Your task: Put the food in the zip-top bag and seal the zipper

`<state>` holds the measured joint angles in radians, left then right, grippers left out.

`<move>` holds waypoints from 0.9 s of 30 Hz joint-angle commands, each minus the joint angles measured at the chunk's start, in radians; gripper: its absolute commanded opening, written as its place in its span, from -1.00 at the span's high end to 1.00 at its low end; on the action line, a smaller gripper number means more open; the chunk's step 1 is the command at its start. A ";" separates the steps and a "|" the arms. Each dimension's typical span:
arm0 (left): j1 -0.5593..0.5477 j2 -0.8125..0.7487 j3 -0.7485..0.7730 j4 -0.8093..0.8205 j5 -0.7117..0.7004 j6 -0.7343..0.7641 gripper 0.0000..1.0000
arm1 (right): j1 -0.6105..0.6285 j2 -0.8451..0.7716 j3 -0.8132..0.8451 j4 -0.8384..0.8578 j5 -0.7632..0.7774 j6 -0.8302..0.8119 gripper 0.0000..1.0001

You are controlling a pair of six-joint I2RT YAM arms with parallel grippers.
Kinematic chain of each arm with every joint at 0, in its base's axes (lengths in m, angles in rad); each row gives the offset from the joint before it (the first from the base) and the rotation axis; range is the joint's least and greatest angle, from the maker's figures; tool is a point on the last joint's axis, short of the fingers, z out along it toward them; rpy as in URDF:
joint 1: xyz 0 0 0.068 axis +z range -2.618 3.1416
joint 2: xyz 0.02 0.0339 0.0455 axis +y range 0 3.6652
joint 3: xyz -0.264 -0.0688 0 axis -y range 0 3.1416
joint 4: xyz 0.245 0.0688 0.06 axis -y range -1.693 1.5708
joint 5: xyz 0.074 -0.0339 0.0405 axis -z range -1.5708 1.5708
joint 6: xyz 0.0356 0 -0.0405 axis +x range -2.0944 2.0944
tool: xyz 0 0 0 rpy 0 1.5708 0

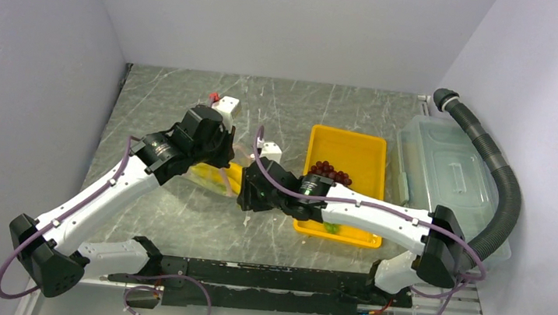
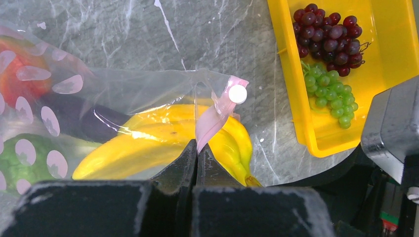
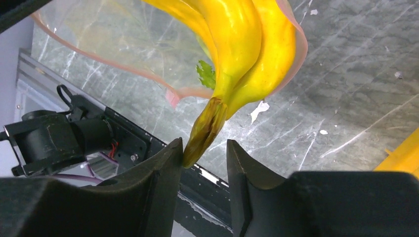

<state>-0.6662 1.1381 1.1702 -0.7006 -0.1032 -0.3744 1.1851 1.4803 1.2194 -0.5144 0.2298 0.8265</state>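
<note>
Left wrist, grip: left gripper [image 2: 197,148] has its jaws pressed together, clamped on the zipper [image 2: 211,121]. The pink strip rises from between the tips to a white slider [image 2: 237,94].
Left wrist, bag: zip-top bag [image 2: 133,86] spreads leftward over the grey table [image 2: 99,29], with white-spotted film at the far left.
Left wrist, bananas: bananas [image 2: 163,140] lie under the clear film. Long axis runs left to right across the view, curved, with the stem end at lower right beside the fingers.
Left wrist, other contents: a red-orange shape [image 2: 20,74] and a dark purple piece [image 2: 79,118] sit behind the film; what they are I cannot tell.
Left wrist, tray: yellow tray [image 2: 286,64] at upper right holds purple grapes [image 2: 326,32] above green grapes [image 2: 331,94].
Right wrist, grip: right gripper [image 3: 203,145] has its jaws apart. The brown banana stem hangs between them and touches the left-hand finger, with a gap to the other.
Right wrist, mouth: only this view shows the pink rim looping around the banana bodies, with the stem outside it, pointing down at the fingers.
Right wrist, leaf: green leafy piece [image 3: 207,74] sits behind the bananas.
Top, layout: the two grippers meet at table centre with the bananas between them. The tray is to their right.
Top, extras: a lidded bin [image 1: 446,171] and a black hose [image 1: 503,189] at far right appear in neither wrist view.
</note>
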 commanded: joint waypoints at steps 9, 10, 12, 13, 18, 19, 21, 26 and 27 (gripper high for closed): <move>0.005 -0.029 0.030 0.048 0.048 0.020 1.00 | 0.005 0.003 0.097 0.001 0.095 0.008 0.80; 0.004 -0.027 0.031 0.047 0.056 0.025 1.00 | 0.005 0.006 0.109 -0.005 0.107 0.003 0.86; 0.005 -0.026 0.032 0.050 0.076 0.031 1.00 | 0.001 0.013 0.135 -0.019 0.124 -0.013 0.94; 0.005 -0.026 0.031 0.051 0.081 0.033 1.00 | 0.000 0.020 0.151 -0.030 0.130 -0.018 0.99; 0.004 -0.027 0.032 0.052 0.084 0.035 1.00 | -0.026 0.058 0.212 -0.086 0.161 -0.033 1.00; 0.004 -0.027 0.032 0.052 0.085 0.035 1.00 | -0.031 0.066 0.219 -0.090 0.163 -0.034 1.00; 0.004 -0.027 0.031 0.053 0.089 0.034 1.00 | -0.044 0.081 0.230 -0.089 0.162 -0.038 1.00; 0.004 -0.031 0.030 0.058 0.094 0.034 1.00 | -0.077 0.122 0.245 -0.078 0.168 -0.031 1.00; 0.004 -0.033 0.030 0.058 0.094 0.033 1.00 | -0.082 0.127 0.245 -0.068 0.167 -0.031 1.00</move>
<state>-0.6643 1.1362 1.1702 -0.6945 -0.0395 -0.3527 1.1271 1.5936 1.4147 -0.6216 0.3580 0.8005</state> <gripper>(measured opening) 0.012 0.142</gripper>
